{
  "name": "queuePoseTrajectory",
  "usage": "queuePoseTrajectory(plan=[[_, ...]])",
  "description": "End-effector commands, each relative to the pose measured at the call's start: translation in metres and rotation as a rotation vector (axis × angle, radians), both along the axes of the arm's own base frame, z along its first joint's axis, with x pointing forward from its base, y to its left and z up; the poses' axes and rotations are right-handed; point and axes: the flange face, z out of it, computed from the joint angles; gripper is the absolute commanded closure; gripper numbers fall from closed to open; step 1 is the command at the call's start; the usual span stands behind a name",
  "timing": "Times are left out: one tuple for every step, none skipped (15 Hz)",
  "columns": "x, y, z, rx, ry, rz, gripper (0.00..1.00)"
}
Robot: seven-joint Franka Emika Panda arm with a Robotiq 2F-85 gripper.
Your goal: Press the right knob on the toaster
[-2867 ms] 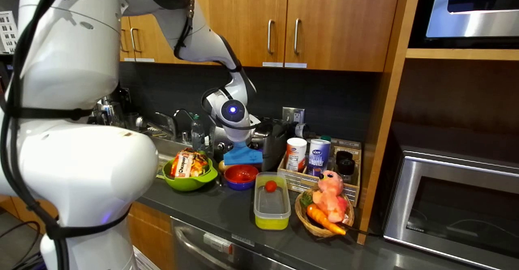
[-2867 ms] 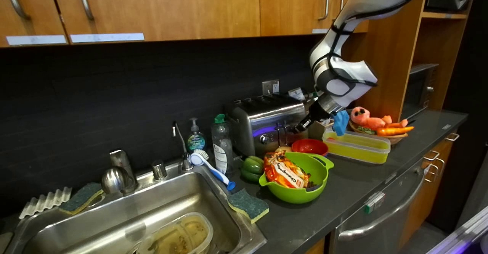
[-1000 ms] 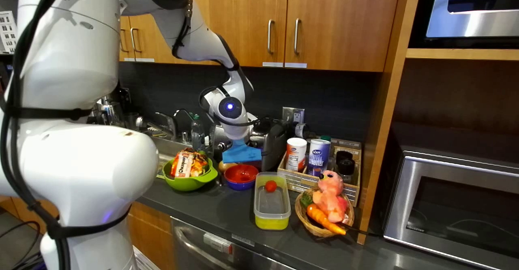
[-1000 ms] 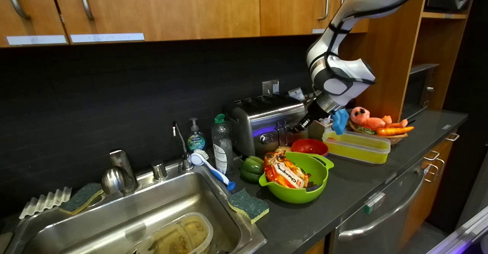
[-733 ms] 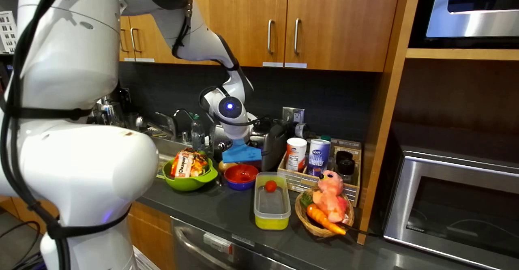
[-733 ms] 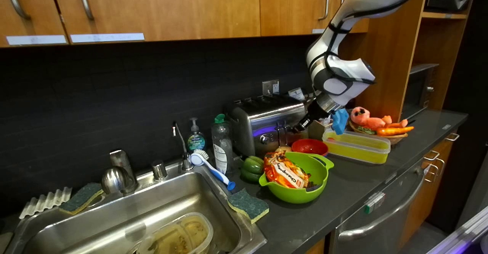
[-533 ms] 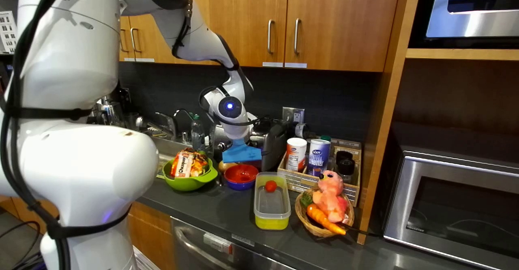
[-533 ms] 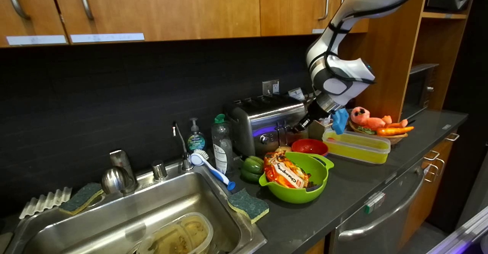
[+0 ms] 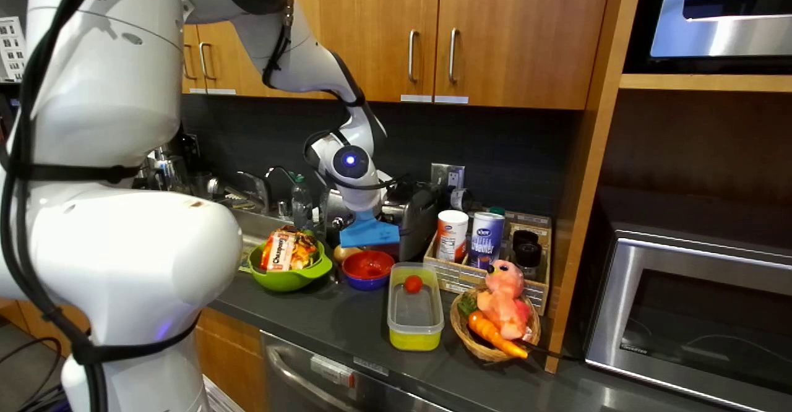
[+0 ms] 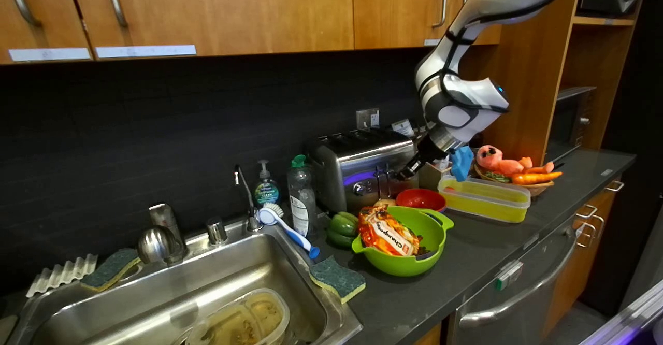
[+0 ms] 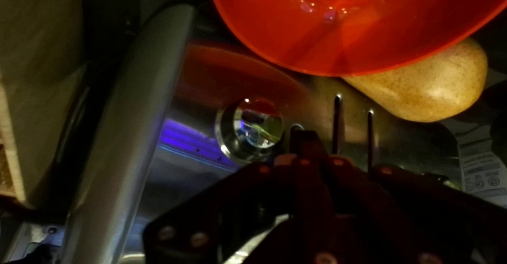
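The silver toaster (image 10: pixel 375 151) stands against the back wall; in an exterior view it is partly behind the arm (image 9: pixel 421 220). In the wrist view its shiny right knob (image 11: pixel 259 125) sits on the front face near the toaster's end. My gripper (image 11: pixel 305 137) is shut, with its fingertips together and nothing visible between them. The tips are just beside the right knob and overlap a small round ring on the face; I cannot tell whether they touch. In an exterior view the gripper (image 10: pixel 405 175) hides the right knob, while the left knob (image 10: pixel 362 188) shows.
A red bowl (image 11: pixel 348 30) and a tan pear-shaped item (image 11: pixel 439 85) lie close in front of the toaster. A green colander (image 10: pixel 404 262), yellow container (image 10: pixel 487 202), wooden crate (image 9: pixel 455 276) and basket (image 9: pixel 473 344) stand nearby. Bottles (image 10: pixel 301 200) stand beside the toaster.
Since the oldest frames, the arm has shifted slightly, but the gripper's tips have stayed in place. Over the last second they have barely moved. The gripper's surroundings look unchanged.
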Motion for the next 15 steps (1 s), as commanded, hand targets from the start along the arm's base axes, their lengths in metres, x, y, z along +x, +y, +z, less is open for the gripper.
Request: queuePoseTrajectory(plan=[[0.013, 0.003, 0.016, -0.009, -0.028, -0.016, 1.0], [0.011, 0.002, 0.014, -0.012, -0.022, -0.018, 1.0], [0.01, 0.002, 0.013, -0.024, -0.015, -0.017, 1.0], [0.007, 0.004, 0.01, -0.027, 0.0, -0.017, 1.0], [0.004, 0.005, 0.009, -0.031, 0.01, -0.015, 1.0], [0.0, 0.007, 0.008, -0.039, 0.025, -0.018, 1.0], [-0.003, 0.008, 0.006, -0.042, 0.037, -0.021, 1.0], [-0.006, 0.009, 0.004, -0.044, 0.052, -0.023, 1.0], [-0.009, 0.011, 0.002, -0.046, 0.065, -0.029, 1.0], [-0.012, 0.012, 0.0, -0.046, 0.079, -0.032, 1.0], [-0.017, 0.014, -0.003, -0.045, 0.093, -0.035, 1.0], [-0.021, 0.015, -0.005, -0.043, 0.104, -0.036, 1.0], [-0.025, 0.017, -0.006, -0.041, 0.114, -0.037, 1.0], [-0.029, 0.018, -0.008, -0.041, 0.125, -0.038, 1.0], [-0.034, 0.019, -0.009, -0.043, 0.136, -0.04, 1.0]])
